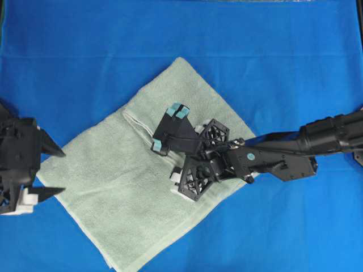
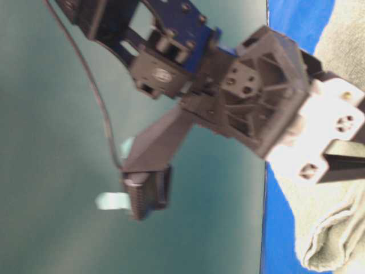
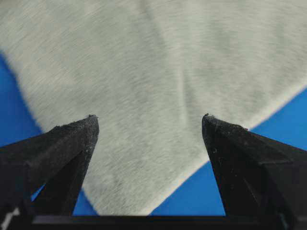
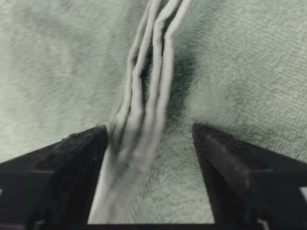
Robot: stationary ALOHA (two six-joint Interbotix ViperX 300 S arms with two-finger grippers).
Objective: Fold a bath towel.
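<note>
Bright blue cloth covers the whole work surface, and your bath towel lies folded on it as a tilted rectangle at the centre of the overhead frame. Your right gripper is moving over the towel's middle, jaws spread apart around a bunch of stacked hems, gripping nothing. Your left gripper is moving over the towel's left corner, jaws wide and empty.
</note>
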